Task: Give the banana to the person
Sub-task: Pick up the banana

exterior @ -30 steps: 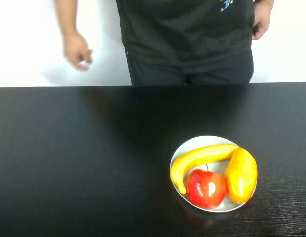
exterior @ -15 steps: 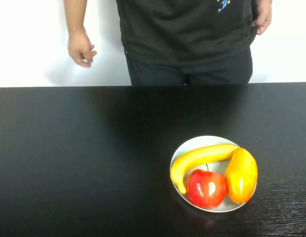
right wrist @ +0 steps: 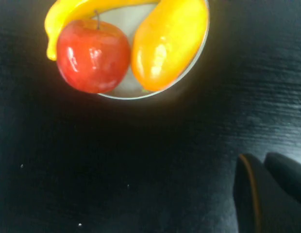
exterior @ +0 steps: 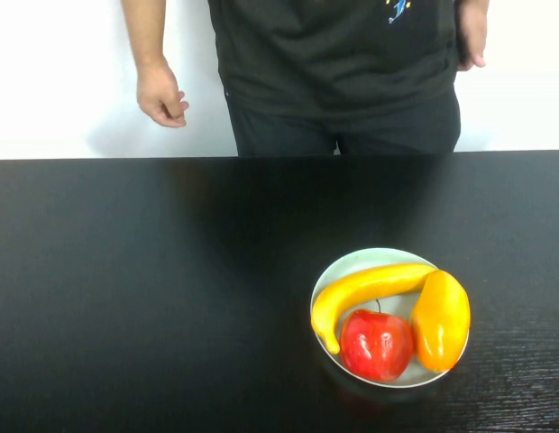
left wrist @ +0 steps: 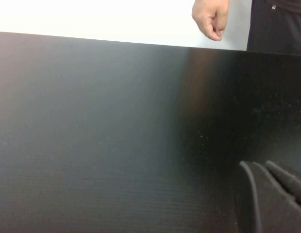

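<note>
The banana [exterior: 365, 287] lies curved along the far side of a white plate [exterior: 370, 259] at the table's front right, and its end shows in the right wrist view [right wrist: 68, 12]. The person [exterior: 334, 63] in a black shirt stands behind the far table edge with both hands down; one hand [left wrist: 211, 17] shows in the left wrist view. Neither gripper shows in the high view. My left gripper [left wrist: 262, 167] is shut and empty over bare table. My right gripper [right wrist: 261, 160] is shut and empty, on the near side of the plate.
A red apple [exterior: 377, 345] and a plump yellow-orange fruit [exterior: 440, 320] share the plate with the banana, the apple touching it. The black table [exterior: 153, 289] runs to a straight far edge below the white wall.
The person's hand on the left of the high view has moved right, closer to the body; the body has shifted slightly. The fruit and the plate have not moved.
</note>
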`<state>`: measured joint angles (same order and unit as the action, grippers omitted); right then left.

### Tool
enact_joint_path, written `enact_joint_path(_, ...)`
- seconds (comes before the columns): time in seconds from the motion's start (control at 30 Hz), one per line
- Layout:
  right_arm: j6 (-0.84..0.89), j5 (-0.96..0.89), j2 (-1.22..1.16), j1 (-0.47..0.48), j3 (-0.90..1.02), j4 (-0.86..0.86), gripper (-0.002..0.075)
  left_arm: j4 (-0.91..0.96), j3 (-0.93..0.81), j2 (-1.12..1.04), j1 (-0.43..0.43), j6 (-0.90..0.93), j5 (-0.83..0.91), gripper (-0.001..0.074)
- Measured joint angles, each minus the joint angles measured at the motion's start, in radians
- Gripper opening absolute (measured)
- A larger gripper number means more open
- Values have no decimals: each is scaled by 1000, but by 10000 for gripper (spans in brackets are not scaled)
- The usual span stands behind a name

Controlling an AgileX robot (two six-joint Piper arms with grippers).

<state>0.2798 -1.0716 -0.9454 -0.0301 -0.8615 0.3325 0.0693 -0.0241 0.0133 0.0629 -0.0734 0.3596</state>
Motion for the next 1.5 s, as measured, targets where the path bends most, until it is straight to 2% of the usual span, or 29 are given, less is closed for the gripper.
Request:
enact_joint_path(0.23, 125, 20, -287, -259, -234, -127, -6, 0, 0, 0, 0, 0, 0, -4)
enact_joint_path(0.4, 309, 51, -472, -363, -377, -132, 34, 0, 0, 0, 0, 0, 0, -4)
enact_joint_path(0.47, 411, 59, -547, -393, -429, -132, 94, 0, 0, 0, 0, 0, 0, -4)
enact_joint_path(0.63, 678, 61, -716, -432, -528, -136, 331, 0, 0, 0, 0, 0, 0, -4)
enact_joint_path(0.73, 789, 73, -800, -437, -570, -166, 420, 0, 0, 0, 0, 0, 0, -4)
enact_joint_path(1.03, 810, 150, -987, -438, -685, -213, 425, 0, 0, 0, 0, 0, 2, -4)
enact_joint_path(1.3, 855, 97, -1002, -440, -685, -220, 425, 0, 0, 0, 0, 0, 2, -4)
enact_joint_path(1.5, 906, 162, -1034, -442, -678, -234, 425, 0, 0, 0, 0, 0, 2, -4)
